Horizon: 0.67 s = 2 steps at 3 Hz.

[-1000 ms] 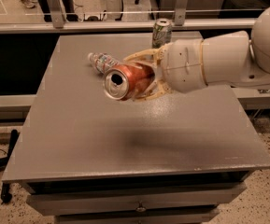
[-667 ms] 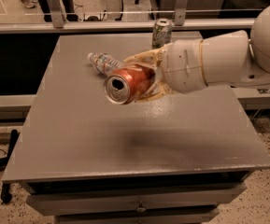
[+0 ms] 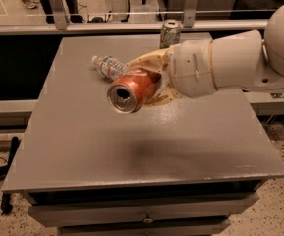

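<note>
My gripper [image 3: 144, 82] hangs above the middle of the grey table [image 3: 82, 136], reaching in from the right, and is shut on a red soda can [image 3: 130, 90]. The can lies on its side in the air with its silver top facing the camera, and its shadow falls on the tabletop below. One cream finger [image 3: 146, 60] curves over the can and the other shows under it. Just behind the can to the left, a clear plastic water bottle [image 3: 108, 66] lies on the table. A green and silver can [image 3: 170, 34] stands upright near the far edge.
A rail with metal posts [image 3: 58, 14] runs behind the table's far edge. Drawers [image 3: 141, 215] sit beneath the front edge. The white arm [image 3: 240, 58] spans the right side above the table. Speckled floor surrounds the table.
The red can and gripper have turned slightly. The bottle and the green can have not moved.
</note>
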{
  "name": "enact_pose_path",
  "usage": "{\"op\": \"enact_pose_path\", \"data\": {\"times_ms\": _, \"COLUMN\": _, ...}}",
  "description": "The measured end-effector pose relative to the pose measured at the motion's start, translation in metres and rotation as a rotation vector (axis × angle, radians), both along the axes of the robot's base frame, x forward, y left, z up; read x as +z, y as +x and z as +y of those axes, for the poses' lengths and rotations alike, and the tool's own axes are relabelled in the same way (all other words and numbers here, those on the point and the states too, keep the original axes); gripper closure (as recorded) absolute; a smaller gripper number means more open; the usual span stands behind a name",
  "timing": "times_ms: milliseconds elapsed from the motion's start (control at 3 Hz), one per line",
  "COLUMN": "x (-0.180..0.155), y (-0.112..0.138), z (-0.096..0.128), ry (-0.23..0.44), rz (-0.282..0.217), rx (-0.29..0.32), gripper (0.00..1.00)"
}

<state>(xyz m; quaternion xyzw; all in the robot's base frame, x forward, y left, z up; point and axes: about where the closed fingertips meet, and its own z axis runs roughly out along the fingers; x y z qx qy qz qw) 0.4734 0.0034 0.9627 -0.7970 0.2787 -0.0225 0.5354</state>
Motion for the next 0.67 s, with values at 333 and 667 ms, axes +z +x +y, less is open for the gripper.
{"op": "enact_pose_path", "data": {"times_ms": 333, "x": 0.008, "y": 0.013, "z": -0.006, "ry": -0.004, "rz": -0.185, "rx": 0.060, "gripper": 1.00}}
{"op": "enact_pose_path", "data": {"times_ms": 667, "x": 0.007, "y": 0.036, "z": -0.016, "ry": -0.006, "rz": -0.382, "rx": 0.158, "gripper": 1.00}}
